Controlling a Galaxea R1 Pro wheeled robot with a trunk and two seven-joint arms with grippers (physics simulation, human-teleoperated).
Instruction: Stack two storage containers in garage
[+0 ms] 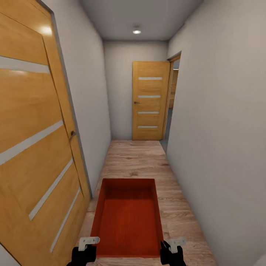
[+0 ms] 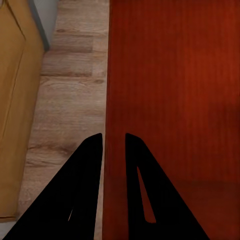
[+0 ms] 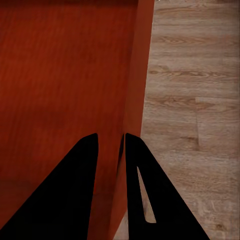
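Container (image 1: 127, 218) clamped between both claws

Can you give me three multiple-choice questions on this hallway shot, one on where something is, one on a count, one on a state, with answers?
1. Where is the storage container?
A. Ahead between both grippers
B. On a bench
C. Against the far door

2. How many pale stripes cross the far door?
A. Two
B. Four
C. Six

3. What is the left gripper doing?
A. Hanging open
B. Clamping the container's wall
C. Holding a handle

Answers: 1 A, it sits between the left and right gripper. 2 B, four stripes show. 3 B, its fingers straddle the wall.
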